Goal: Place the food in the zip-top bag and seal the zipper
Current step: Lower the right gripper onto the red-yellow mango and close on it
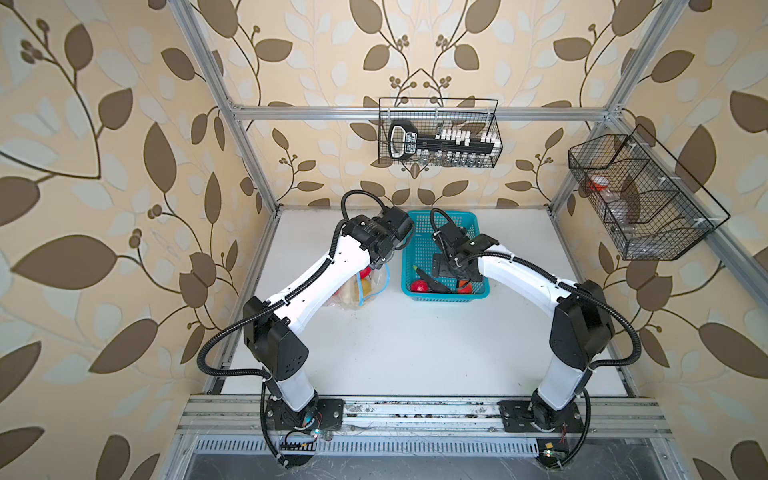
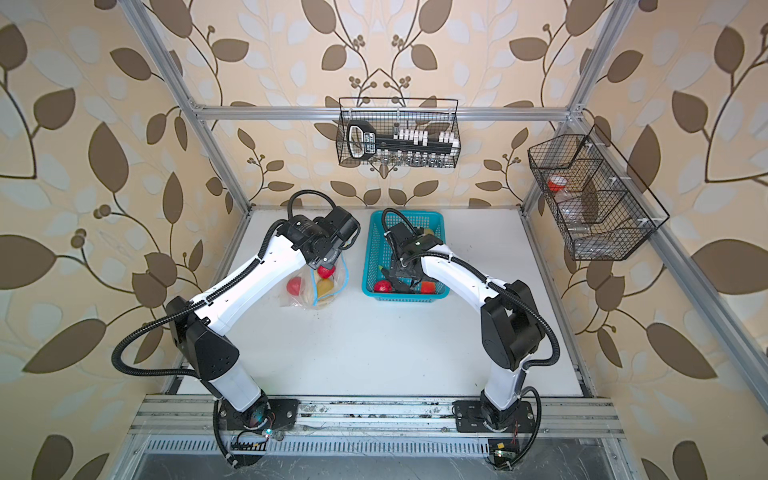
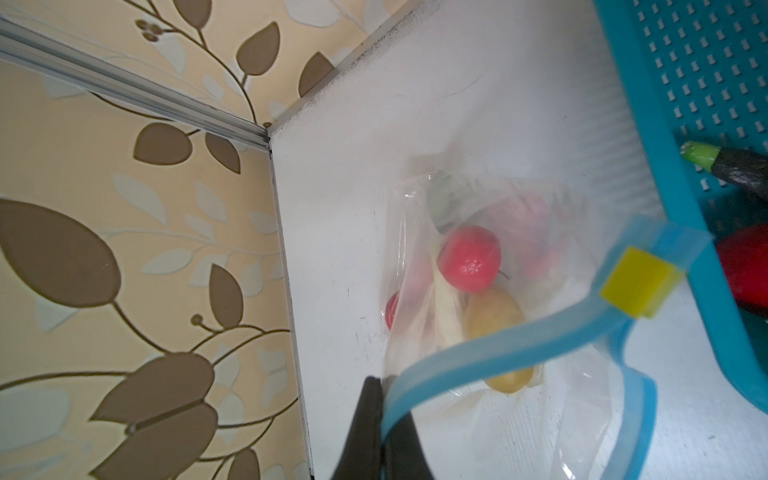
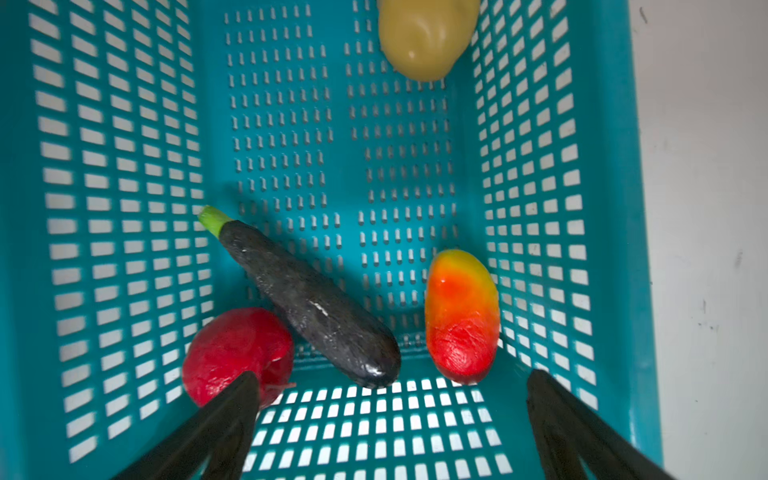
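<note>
The clear zip-top bag [image 3: 573,407] lies on the white table left of the turquoise basket [image 1: 419,245]. My left gripper [image 3: 384,382] is shut on its light-blue zipper [image 3: 498,345] and holds the mouth up; the yellow slider [image 3: 640,286] sits at the far end. Inside the bag lie a red tomato [image 3: 469,257], a potato [image 3: 492,316], a white cucumber [image 3: 446,307] and a green leafy piece [image 3: 446,195]. My right gripper [image 4: 392,376] hangs open inside the basket, above an eggplant [image 4: 307,299], a tomato [image 4: 235,349], a mango [image 4: 461,311] and a potato [image 4: 424,37].
The basket's perforated walls [image 4: 124,208] close in around the right gripper. A wire basket [image 1: 440,133] hangs on the back rail and another [image 1: 640,199] on the right rail. Aluminium frame posts [image 1: 257,166] border the table [image 1: 415,345].
</note>
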{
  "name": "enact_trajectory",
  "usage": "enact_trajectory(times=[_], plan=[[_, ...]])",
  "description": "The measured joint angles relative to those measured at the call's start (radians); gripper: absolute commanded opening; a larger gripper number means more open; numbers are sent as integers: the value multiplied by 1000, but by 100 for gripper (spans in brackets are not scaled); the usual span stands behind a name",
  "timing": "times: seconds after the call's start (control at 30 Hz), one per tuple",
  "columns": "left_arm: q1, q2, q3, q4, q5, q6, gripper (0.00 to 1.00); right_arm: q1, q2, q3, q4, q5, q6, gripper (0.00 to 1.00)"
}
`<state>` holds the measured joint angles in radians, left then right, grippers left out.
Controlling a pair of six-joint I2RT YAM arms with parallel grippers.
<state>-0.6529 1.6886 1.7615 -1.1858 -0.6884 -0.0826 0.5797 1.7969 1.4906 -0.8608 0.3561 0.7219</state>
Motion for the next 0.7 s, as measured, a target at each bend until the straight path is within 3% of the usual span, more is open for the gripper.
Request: enact_trajectory(times=[0.3, 0.7], plan=[[7, 3, -3, 7, 1, 1, 0, -13, 50, -7, -11, 7, -1, 99], [31, 3, -32, 20, 3, 5, 0, -22, 105, -19, -8, -16, 6, 86]])
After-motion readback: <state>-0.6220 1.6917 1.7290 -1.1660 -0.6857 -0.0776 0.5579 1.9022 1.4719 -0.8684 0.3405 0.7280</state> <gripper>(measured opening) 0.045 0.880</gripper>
